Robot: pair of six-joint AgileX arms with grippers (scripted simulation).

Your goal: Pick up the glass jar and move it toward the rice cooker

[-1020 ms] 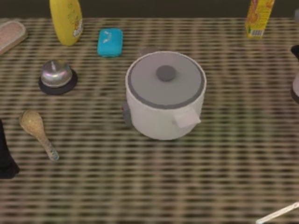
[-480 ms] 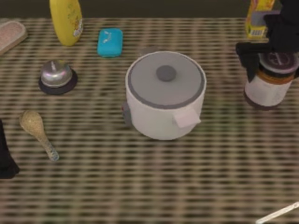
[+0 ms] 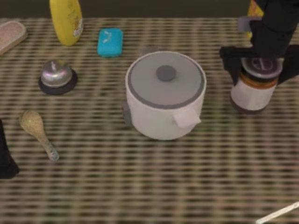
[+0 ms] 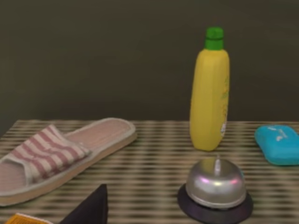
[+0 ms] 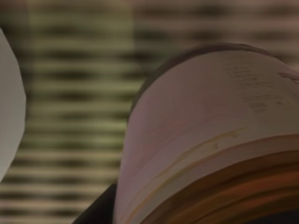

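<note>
1. The right tool (image 3: 259, 63) is clamped around the top of the glass jar (image 3: 253, 91), one dark finger on each side of the lid, at the right side of the table (image 3: 140, 186).
2. The jar sits upright, well to the right of the rice cooker (image 3: 164, 93), with a clear gap between them. Whether its base touches the table or hangs just above it cannot be told.
3. In the right wrist view the jar's label fills most of the picture, and the cooker's white wall shows at one edge.
4. The step in hand looks like the carry toward the cooker. The next move calls for a steady sideways slide, stopping short of the cooker's wall.
5. The left arm (image 3: 5, 158) rests parked at the table's left edge; its tool cannot be judged.
</note>
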